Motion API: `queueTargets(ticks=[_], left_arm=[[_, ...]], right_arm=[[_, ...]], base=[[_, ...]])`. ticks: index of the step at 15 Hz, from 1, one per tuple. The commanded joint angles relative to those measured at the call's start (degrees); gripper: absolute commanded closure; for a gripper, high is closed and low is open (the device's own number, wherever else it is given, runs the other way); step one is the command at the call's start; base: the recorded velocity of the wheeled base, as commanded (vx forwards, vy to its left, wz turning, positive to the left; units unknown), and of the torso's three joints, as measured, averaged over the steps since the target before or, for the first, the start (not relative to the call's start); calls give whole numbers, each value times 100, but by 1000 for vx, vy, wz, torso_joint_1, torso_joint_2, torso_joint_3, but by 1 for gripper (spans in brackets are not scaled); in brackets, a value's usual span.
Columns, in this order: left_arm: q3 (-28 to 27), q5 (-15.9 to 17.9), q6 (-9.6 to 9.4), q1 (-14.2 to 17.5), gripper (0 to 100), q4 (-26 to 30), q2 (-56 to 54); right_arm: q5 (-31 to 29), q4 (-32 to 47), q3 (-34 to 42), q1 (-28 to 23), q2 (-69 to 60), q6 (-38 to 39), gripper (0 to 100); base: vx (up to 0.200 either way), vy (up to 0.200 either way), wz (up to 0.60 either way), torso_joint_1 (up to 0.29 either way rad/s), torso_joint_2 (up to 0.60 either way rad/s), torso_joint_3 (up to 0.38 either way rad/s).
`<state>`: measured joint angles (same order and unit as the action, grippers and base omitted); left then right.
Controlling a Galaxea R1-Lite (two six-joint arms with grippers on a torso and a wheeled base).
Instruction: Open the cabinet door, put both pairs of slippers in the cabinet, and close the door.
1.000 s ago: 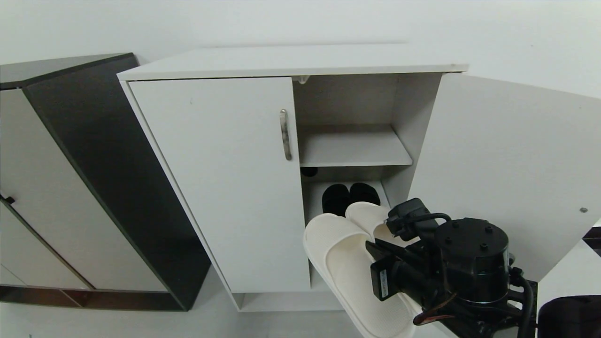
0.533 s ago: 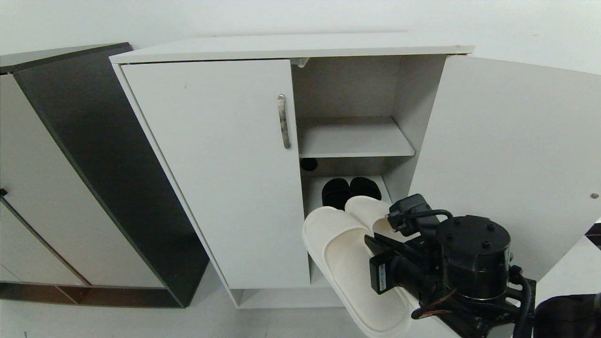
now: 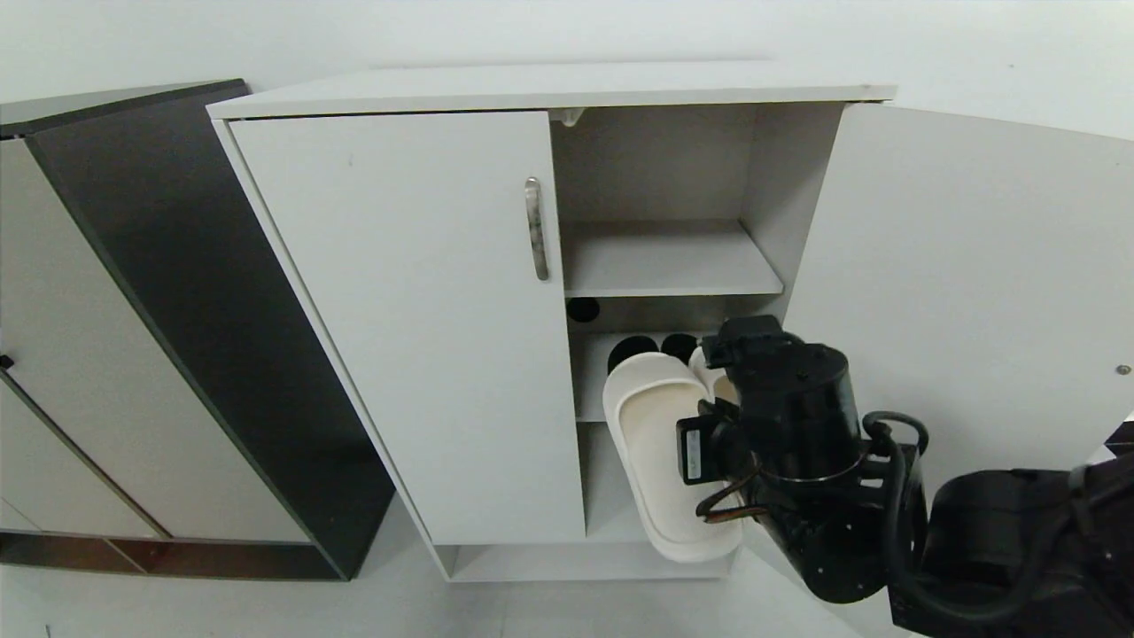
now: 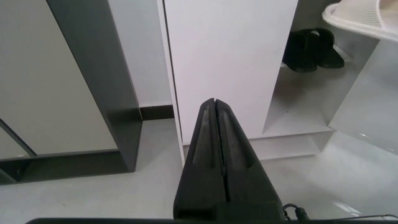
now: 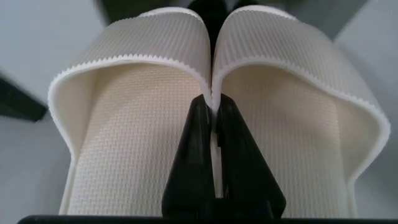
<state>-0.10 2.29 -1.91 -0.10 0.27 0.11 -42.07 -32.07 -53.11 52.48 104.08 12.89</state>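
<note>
Cabinet door (image 3: pixel 957 292) open; black slippers (image 4: pixel 314 50) shelved just beyond right gripper (image 5: pixel 214 104), which pinches white slippers (image 3: pixel 660 443) at opening. Placement, door closing remain.

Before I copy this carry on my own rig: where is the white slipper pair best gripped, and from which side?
Likely where the white slippers meet at their uppers, coming from the open heel side. Side by side, the thin inner edges form one ridge narrow jaws can pinch, as the right gripper does.
</note>
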Motion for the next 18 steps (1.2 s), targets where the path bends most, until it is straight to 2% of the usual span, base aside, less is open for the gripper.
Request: queueTargets(ticks=[1,4,12,18], left_arm=[[1,-1,-2,1,100,0,-2],[1,-1,-2,1,100,0,-2],[1,-1,-2,1,100,0,-2],[1,8,-11,1,100,0,7]], right_arm=[[-258,562,-630,219,-503,109,100],[-275,1195,-1228,228,-670,100,100],[-425,1239,-1781,175,-125,126,100],[-425,1300,-1808,122,-2,126,100]], base=[[0,0,0,0,0,0],[0,0,0,0,0,0],[0,0,0,0,0,0],[0,0,0,0,0,0]])
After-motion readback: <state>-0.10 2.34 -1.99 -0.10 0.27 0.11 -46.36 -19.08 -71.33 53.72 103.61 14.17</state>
